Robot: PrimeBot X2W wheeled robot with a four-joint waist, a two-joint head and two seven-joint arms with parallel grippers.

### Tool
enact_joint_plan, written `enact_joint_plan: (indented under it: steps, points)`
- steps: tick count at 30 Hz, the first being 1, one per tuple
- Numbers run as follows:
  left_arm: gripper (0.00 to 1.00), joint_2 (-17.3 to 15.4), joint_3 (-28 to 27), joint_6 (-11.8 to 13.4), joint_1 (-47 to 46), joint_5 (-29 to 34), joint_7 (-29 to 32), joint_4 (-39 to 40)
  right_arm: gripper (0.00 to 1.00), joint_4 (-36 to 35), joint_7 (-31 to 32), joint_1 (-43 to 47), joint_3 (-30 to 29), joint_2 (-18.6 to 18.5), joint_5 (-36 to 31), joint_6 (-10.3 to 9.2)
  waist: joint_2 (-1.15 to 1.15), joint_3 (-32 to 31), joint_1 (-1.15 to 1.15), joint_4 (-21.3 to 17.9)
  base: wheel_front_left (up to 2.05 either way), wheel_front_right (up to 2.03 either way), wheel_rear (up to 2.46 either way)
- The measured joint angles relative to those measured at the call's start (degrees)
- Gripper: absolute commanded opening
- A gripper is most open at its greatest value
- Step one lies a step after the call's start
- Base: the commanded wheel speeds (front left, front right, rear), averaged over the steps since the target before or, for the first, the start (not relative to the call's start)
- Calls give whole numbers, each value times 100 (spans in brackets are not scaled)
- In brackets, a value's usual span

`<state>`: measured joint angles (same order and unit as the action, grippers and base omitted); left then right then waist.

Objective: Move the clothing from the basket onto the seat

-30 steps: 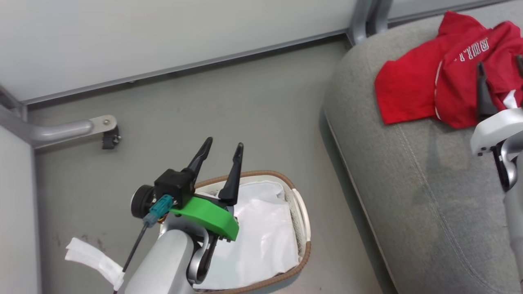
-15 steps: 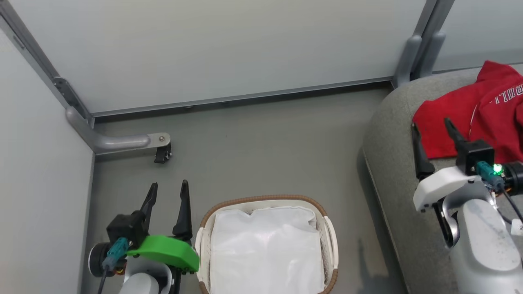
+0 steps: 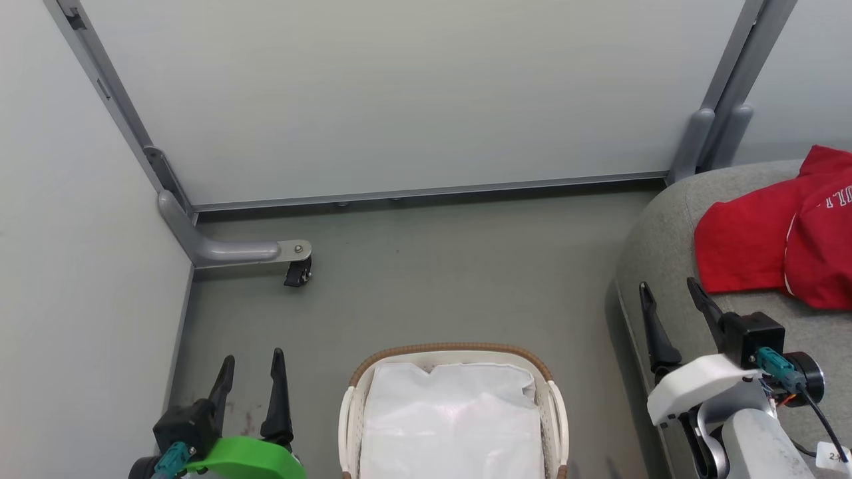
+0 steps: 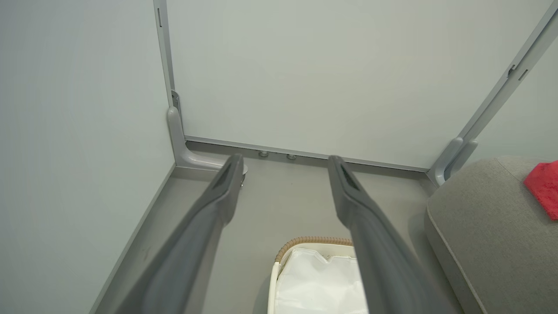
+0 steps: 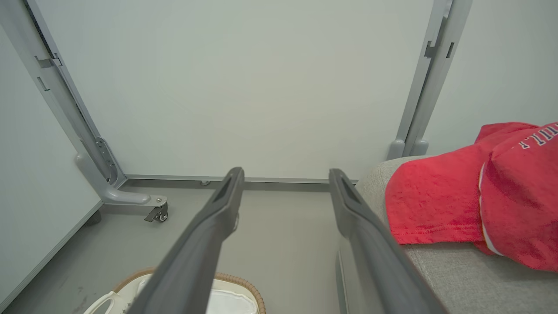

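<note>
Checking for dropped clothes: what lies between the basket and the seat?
A bare stretch of grey floor separates the basket from the seat, seen in the head view. The clothing lies on the seat.

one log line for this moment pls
clothing: on seat | basket: white lining, no red seen | left tool: open, empty | right tool: open, empty | task: looks done

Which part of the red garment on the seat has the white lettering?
The lettered part at the head view's right edge: white letters and a white trim stripe mark it. The plain red part left of it has neither.
</note>
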<state>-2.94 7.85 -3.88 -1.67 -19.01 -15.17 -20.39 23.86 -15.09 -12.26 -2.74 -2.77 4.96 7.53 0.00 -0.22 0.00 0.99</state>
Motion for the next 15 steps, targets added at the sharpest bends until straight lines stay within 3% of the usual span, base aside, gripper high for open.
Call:
enact_joint_plan:
  steps: [6, 15]
  points:
    - [100, 2, -3, -15, 47, -2, 0, -9, 100, -68, 0, 291, -7, -1, 310, 0, 0, -18, 0, 1, 0, 0, 0]
    - [100, 4, 47, -13, 48, -9, 0, -80, 100, -63, 0, 396, 97, -1, 268, 0, 0, -23, 0, -57, 0, 0, 0]
